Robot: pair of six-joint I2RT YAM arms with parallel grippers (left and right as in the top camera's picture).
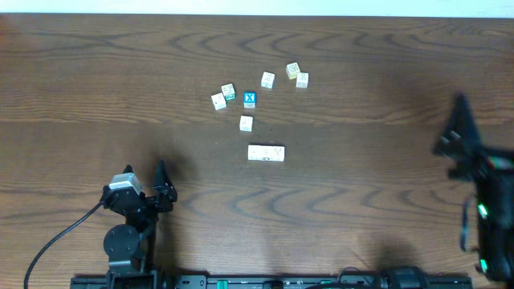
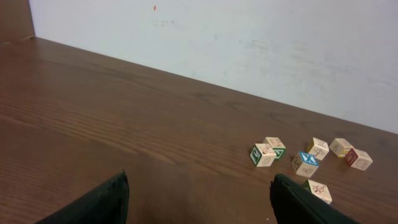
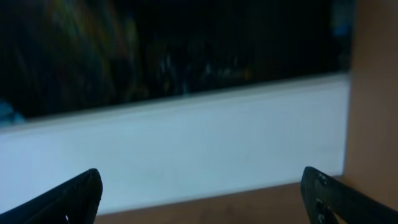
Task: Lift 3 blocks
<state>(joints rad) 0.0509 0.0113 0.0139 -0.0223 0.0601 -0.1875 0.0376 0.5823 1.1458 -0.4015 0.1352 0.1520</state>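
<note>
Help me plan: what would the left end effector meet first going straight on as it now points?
Probably nothing: ahead of the left end effector lies only bare brown wooden table; the small wooden cubes sit off to its right.

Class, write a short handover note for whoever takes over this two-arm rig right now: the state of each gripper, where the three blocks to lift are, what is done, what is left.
Left gripper: open, empty, low over the table, facing the blocks.
Right gripper: open, empty, out at the right side; its camera shows no blocks.
Row of three blocks: side by side mid-table, in no gripper.
Loose blocks lie scattered just beyond the row, a blue block among them.
Done: nothing lifted yet.
Left: reach the row, grip it and lift all three.
</note>
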